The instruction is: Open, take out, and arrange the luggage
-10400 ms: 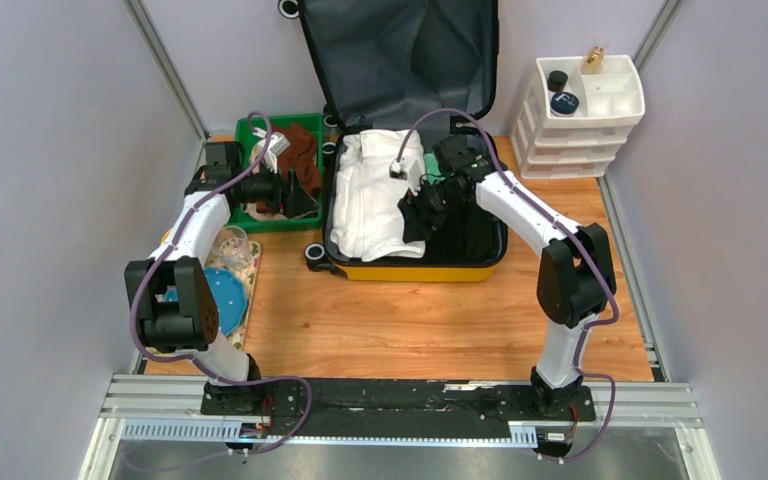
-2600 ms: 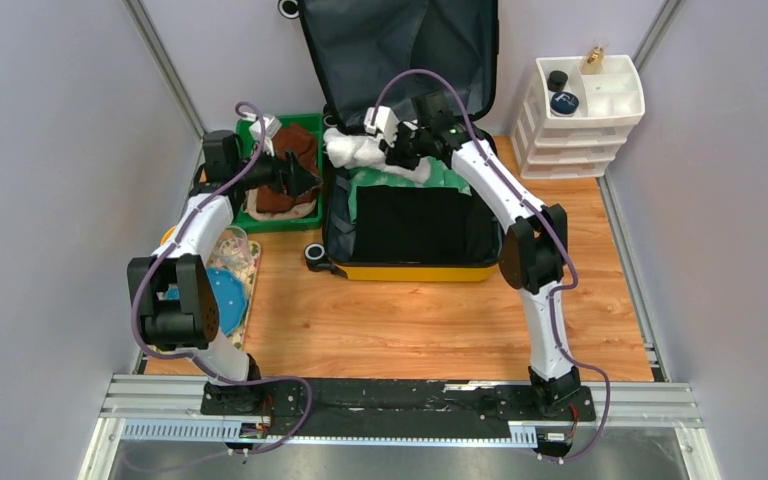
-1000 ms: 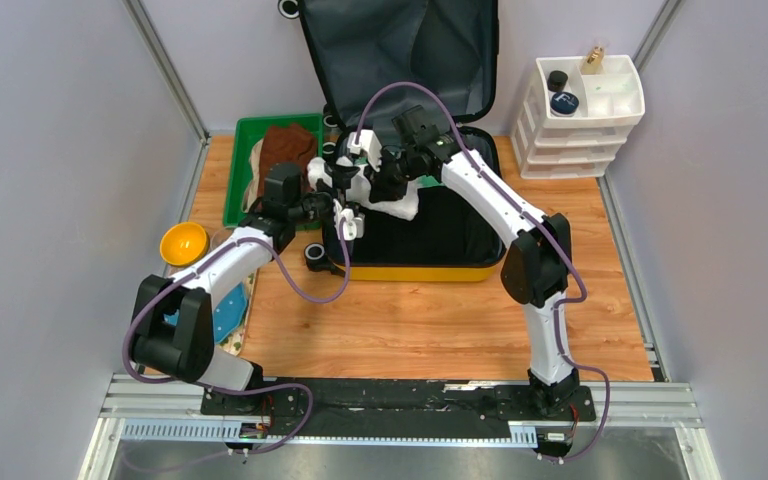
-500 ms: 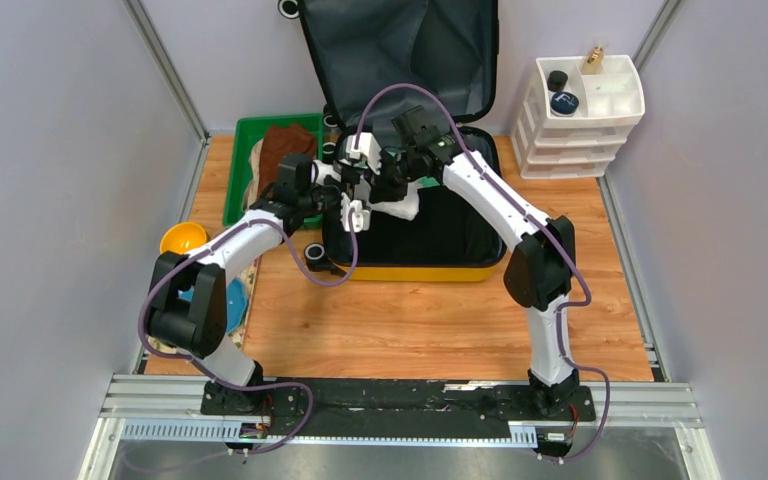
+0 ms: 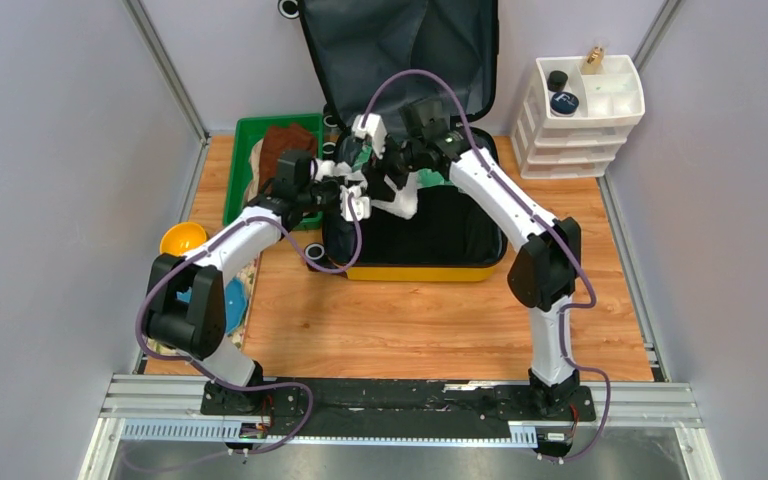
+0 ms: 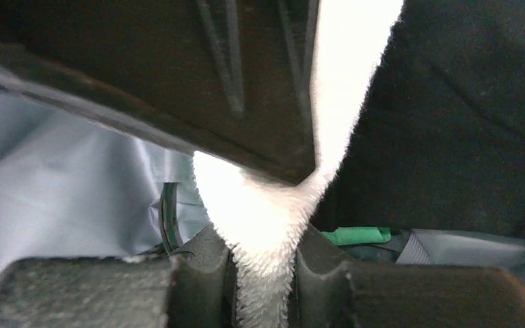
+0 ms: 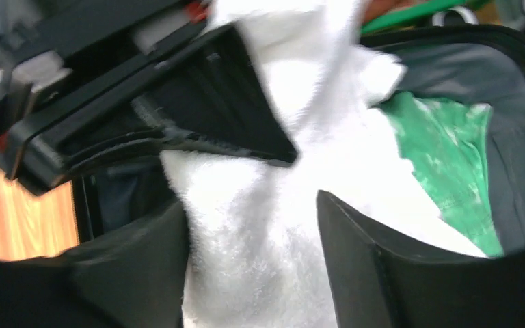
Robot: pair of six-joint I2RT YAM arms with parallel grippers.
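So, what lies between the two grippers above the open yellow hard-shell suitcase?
A white fluffy towel, pinched by the left gripper; both wrist views show it.

A green tray (image 5: 238, 172) holding a brown cloth (image 5: 280, 145) sits just left of the left pincer (image 5: 352, 200). A yellow bowl (image 5: 182, 240) and a blue plate (image 5: 233, 303) lie further left and nearer on the wooden worktop (image 5: 410, 320). A white drawer unit (image 5: 580, 130) stands well right of the right pincer (image 5: 385, 178), a small bottle (image 5: 592, 60) and a dark jar (image 5: 565, 102) on top.
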